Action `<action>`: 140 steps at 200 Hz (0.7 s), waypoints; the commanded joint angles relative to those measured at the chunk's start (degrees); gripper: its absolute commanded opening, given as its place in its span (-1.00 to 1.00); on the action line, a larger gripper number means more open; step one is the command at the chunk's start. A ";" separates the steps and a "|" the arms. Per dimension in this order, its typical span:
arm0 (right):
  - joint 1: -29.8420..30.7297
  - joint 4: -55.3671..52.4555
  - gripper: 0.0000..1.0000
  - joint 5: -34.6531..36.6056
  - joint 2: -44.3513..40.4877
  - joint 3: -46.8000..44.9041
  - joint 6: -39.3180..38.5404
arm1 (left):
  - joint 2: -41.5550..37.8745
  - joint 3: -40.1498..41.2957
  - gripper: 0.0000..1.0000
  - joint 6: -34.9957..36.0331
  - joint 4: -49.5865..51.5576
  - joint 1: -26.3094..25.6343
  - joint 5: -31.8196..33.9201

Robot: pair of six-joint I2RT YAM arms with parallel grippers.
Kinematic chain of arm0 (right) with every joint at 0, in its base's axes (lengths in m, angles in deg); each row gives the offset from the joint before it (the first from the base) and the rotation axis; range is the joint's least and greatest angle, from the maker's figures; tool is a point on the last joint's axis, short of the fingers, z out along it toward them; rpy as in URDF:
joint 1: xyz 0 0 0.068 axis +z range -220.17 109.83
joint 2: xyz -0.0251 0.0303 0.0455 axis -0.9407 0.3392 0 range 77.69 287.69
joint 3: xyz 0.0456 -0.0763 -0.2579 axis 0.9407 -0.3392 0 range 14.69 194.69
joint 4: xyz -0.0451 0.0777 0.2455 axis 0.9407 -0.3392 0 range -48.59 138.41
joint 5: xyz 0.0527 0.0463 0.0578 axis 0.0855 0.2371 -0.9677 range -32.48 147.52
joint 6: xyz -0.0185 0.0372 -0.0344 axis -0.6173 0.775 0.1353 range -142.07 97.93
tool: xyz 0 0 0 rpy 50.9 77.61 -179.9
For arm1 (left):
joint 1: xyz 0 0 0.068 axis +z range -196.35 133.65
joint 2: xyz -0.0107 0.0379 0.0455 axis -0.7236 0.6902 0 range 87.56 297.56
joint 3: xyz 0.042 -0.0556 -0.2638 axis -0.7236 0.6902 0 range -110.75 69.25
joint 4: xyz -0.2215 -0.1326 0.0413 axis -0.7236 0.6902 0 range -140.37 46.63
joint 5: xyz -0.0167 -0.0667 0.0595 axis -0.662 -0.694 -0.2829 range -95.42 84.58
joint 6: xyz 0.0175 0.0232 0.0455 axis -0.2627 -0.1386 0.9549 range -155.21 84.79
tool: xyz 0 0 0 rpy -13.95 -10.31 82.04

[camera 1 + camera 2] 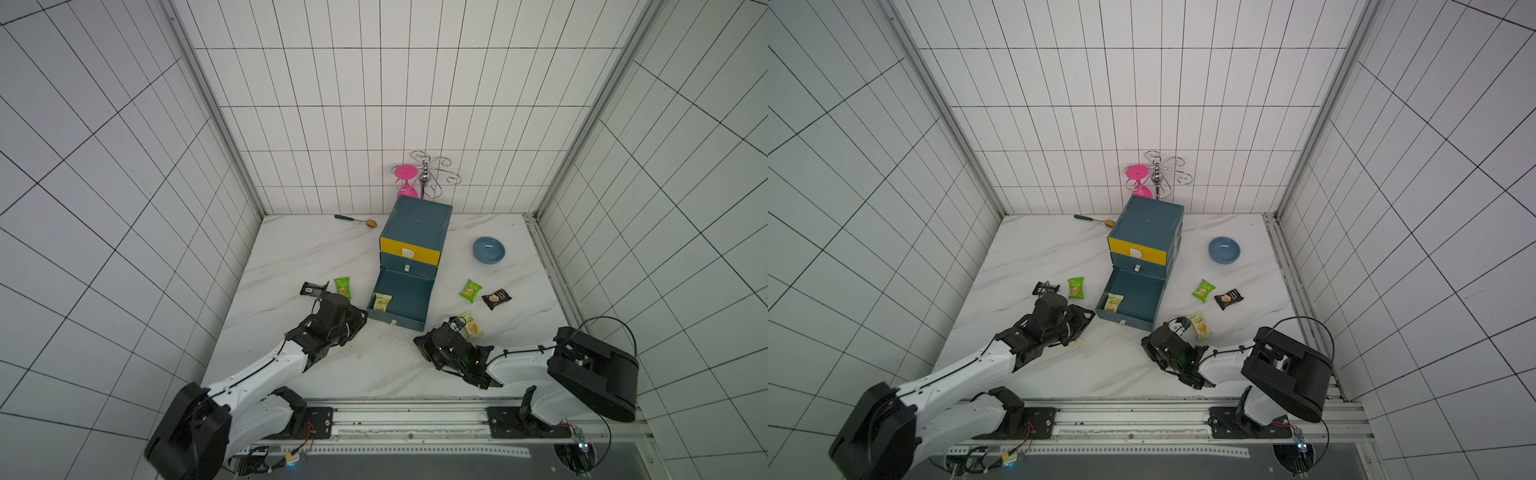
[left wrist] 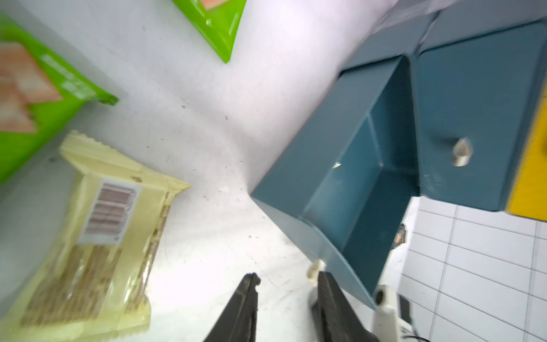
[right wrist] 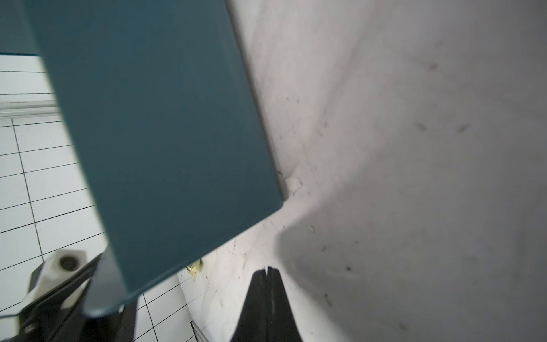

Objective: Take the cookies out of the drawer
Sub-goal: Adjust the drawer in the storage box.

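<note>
The bottom drawer (image 1: 409,297) of the blue cabinet stands pulled out, and one pale yellow cookie packet (image 1: 382,302) lies inside by its left wall. Left of it on the table are a green packet (image 1: 342,287) and a black one (image 1: 311,288). To the right lie green (image 1: 470,290), black (image 1: 496,299) and yellow (image 1: 473,326) packets. My left gripper (image 2: 285,277) is open and empty at the drawer's front left corner. A yellow packet (image 2: 97,225) lies barcode up beside it, apart from the fingers. My right gripper (image 3: 268,270) is shut and empty at the drawer's front right corner.
A blue bowl (image 1: 488,249) sits right of the cabinet. A spoon (image 1: 355,220) lies at the back left. A pink cup (image 1: 406,178) hangs on a metal rack (image 1: 432,172) behind the cabinet. The yellow top drawer (image 1: 409,250) is closed.
</note>
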 commanded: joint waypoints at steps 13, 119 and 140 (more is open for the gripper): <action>1.27 6.96 -1.00 2.14 3.35 -1.99 2.47 | -3.03 -13.54 -0.10 9.37 15.14 0.27 3.17; 2.72 7.10 -1.00 5.42 4.67 -2.63 4.09 | 30.25 -47.43 0.02 35.28 37.03 -6.11 -5.25; 2.68 8.60 -1.00 5.24 6.25 -2.63 4.67 | 34.79 -51.26 0.05 36.75 41.11 -8.05 -1.80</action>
